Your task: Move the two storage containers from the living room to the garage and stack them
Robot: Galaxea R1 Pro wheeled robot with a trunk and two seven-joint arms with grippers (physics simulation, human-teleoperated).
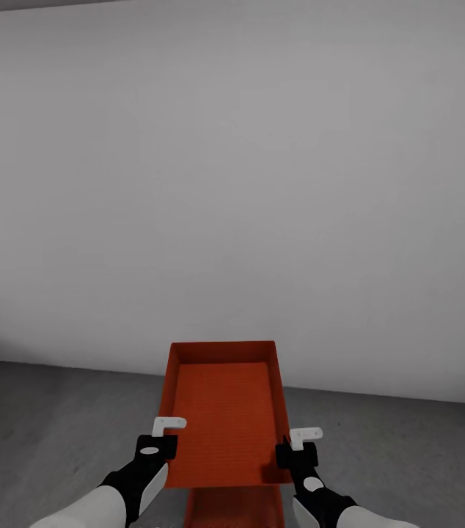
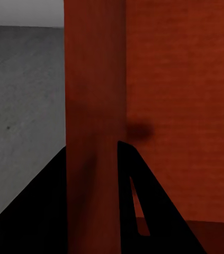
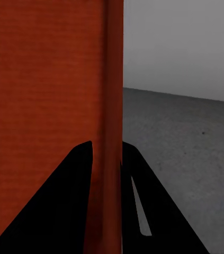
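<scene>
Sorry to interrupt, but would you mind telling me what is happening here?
The robot holds an orange-red container by its side walls, the left gripper on one wall and the right gripper on the other. A second container shows just beneath it, low on the grey floor, facing a plain wall.

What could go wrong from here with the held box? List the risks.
1. The left tool and right tool each pinch only a thin side wall of the orange-red open-top storage container; if either slips, it could tilt or drop.
2. A second orange-red container sits below on the dark grey concrete floor, mostly hidden by the held one, so lowering by the head view risks a crooked stack.
</scene>
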